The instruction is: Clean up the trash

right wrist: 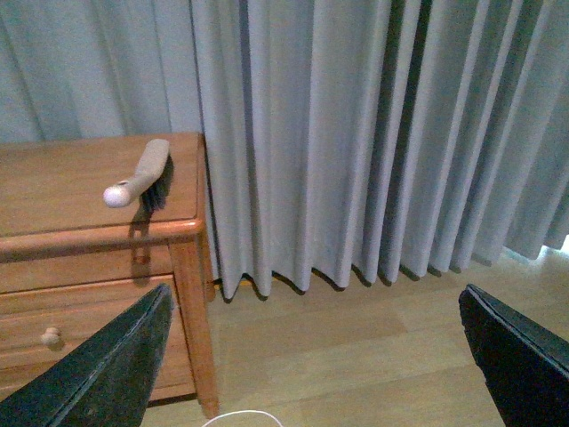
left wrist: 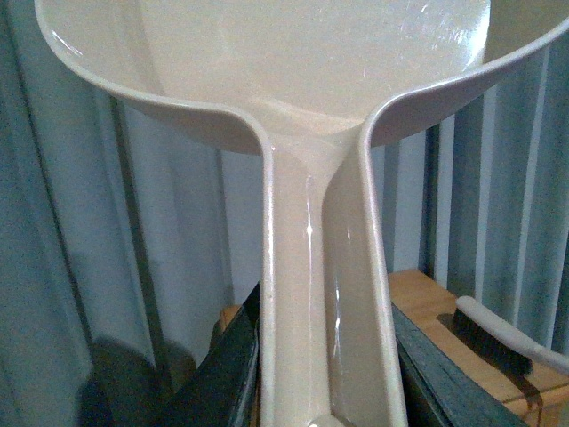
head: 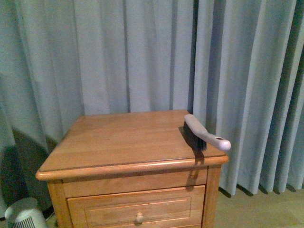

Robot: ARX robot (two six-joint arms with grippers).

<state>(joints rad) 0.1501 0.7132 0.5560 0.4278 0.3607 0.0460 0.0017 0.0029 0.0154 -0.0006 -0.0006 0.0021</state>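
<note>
Left wrist view: fingers (left wrist: 213, 382) clamp dustpan (left wrist: 311, 267).

The dustpan (left wrist: 311, 80) overruns the left wrist picture's edges, hiding most of the surface (left wrist: 425, 301); the brush (left wrist: 500, 331) is cut off.

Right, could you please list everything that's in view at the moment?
Cabinet: one, light brown wood, centre, with a knobbed drawer.
Brush: one, pale handle, dark bristles, near the cabinet's right front corner.
Dustpan: one, cream, in the left tool.
Curtain: grey-blue, behind the cabinet.
Round appliance: one, white, floor left of cabinet.
Cable: one, white, on the floor.
Trash: none visible.
Left tool: dark, shut on the dustpan handle.
Right tool: dark, open, empty.
</note>
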